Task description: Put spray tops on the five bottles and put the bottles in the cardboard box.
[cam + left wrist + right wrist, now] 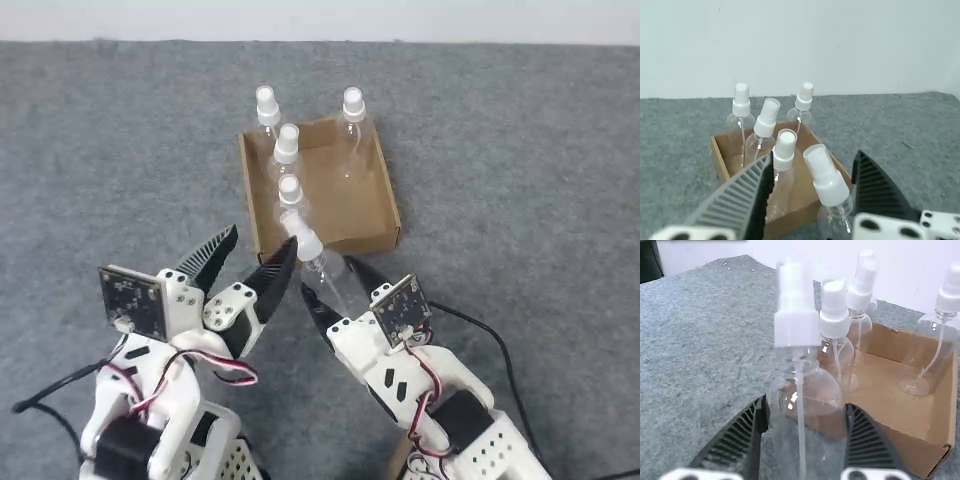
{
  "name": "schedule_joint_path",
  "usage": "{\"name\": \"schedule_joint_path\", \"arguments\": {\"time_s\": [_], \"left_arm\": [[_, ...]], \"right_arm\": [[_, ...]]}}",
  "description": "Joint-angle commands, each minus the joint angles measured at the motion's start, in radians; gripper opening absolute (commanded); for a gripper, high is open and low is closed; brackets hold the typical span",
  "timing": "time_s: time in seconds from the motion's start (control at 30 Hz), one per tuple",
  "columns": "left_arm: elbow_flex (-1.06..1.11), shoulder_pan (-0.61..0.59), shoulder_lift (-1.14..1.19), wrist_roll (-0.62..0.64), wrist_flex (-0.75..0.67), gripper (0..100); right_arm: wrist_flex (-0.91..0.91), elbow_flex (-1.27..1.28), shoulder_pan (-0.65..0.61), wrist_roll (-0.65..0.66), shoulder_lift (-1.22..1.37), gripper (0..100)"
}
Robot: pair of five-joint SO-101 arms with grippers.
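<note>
The cardboard box lies open at mid-table, with several clear bottles standing in it, each with a white spray top. One more capped bottle tilts just in front of the box, and my right gripper is shut on its clear body. My left gripper stands open beside it. One left fingertip is close to that bottle's white top, which shows between the open left fingers.
Grey carpet-like cloth covers the table, with free room to both sides of the box. The box's front wall stands right behind the held bottle. A black cable runs beside the right arm.
</note>
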Motion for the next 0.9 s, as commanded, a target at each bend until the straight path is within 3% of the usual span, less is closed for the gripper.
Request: {"name": "schedule_joint_path", "arguments": {"time_s": [0.0, 0.3, 0.43, 0.87], "left_arm": [[0.048, 0.0, -0.005, 0.011, -0.087, 23], [0.116, 0.003, -0.003, 0.009, -0.144, 22], [0.139, 0.074, -0.003, 0.006, -0.144, 22], [0.18, 0.213, -0.003, -0.15, -0.127, 12]], "right_arm": [[-0.016, 0.0, 0.008, -0.008, -0.033, 9.1], [-0.015, 0.0, 0.008, -0.008, -0.031, 9.1], [-0.015, 0.0, 0.008, -0.008, -0.031, 9.1], [0.004, 0.0, 0.008, -0.008, -0.031, 9.1]]}}
